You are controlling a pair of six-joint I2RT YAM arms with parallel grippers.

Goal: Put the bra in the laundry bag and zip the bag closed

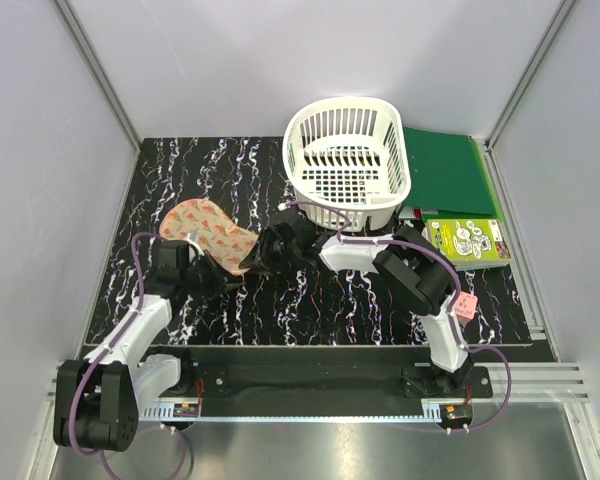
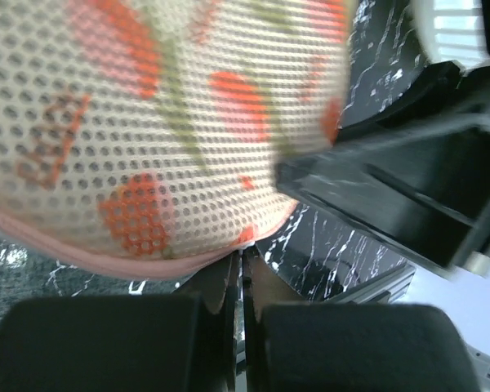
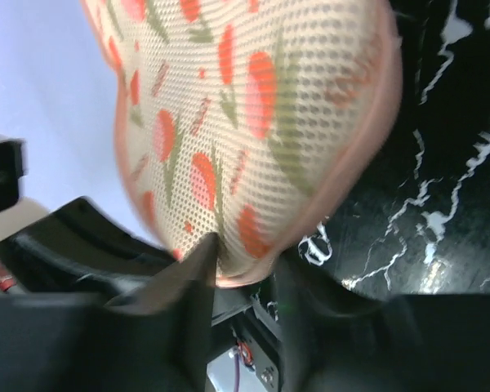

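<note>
Laundry bag (image 1: pixel 208 232), orange lettering (image 2: pixel 53 140) blurred, green booklet (image 1: pixel 467 242) print unreadable

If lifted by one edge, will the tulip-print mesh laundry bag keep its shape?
Probably not: the tulip-print peach mesh laundry bag is thin perforated fabric, bulging unevenly, so it should sag. It looks light; a push would likely crumple it.

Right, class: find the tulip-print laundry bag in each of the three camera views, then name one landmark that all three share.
Top external: the laundry bag sits left of centre.
Left wrist: the laundry bag fills the upper left, close up.
Right wrist: the laundry bag fills the upper middle.
Shared landmark: the black white-veined tabletop, seen beside the bag in every view.
</note>
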